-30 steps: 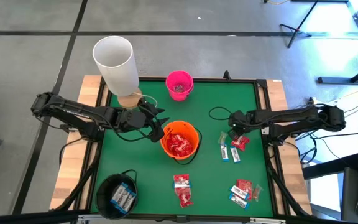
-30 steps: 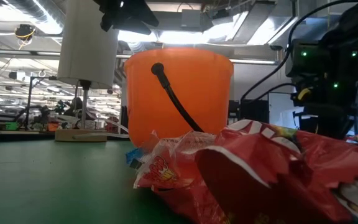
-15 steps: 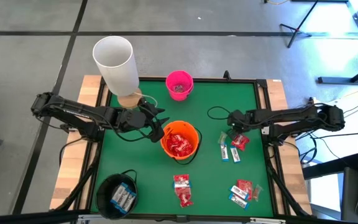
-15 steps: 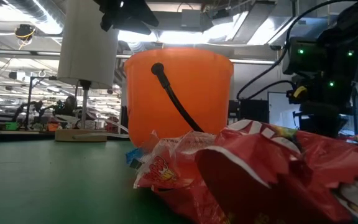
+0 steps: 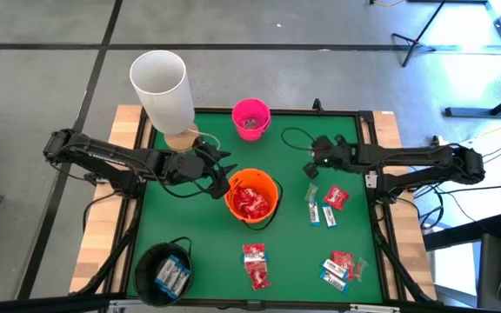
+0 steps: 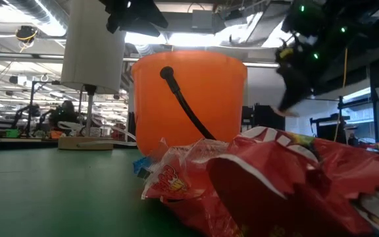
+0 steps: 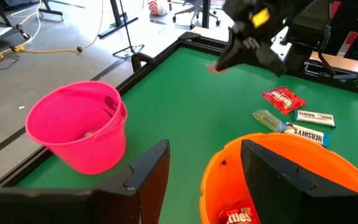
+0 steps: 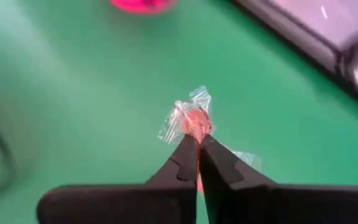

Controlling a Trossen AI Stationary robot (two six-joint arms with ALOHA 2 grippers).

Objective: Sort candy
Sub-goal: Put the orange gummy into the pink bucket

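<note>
From above, the right gripper (image 5: 314,162) is seen raised over the green tabletop (image 5: 298,261), between the pink bucket (image 5: 250,118) and the loose sweets, its fingers pinched shut on a small clear-wrapped pink candy (image 5: 310,169). Just beyond those fingers, toward the near edge, a red packet (image 5: 336,198) and two white-and-blue bars (image 5: 320,210) are laid, and further clusters of sweets (image 5: 341,268) are found well apart from them, near the front. The left gripper (image 5: 219,177) is held beside the orange bucket (image 5: 252,196), which is filled with red packets, its fingers spread and empty; a black bucket (image 5: 165,271) with bars inside stands well in front of it at the near corner, and a tall white tube (image 5: 163,89) rises beside that arm. From table height, crinkled red packets (image 6: 268,184) are piled in front of the orange bucket (image 6: 189,99), and the right arm's dark gripper (image 6: 295,76) hangs above them. In the left wrist view, the spread fingers (image 7: 145,171) frame the gap between the pink bucket (image 7: 79,127) and the orange bucket (image 7: 278,180). In the right wrist view, the closed fingers (image 8: 197,155) are clamped on the wrapped pink candy (image 8: 190,121) above the green surface.
</note>
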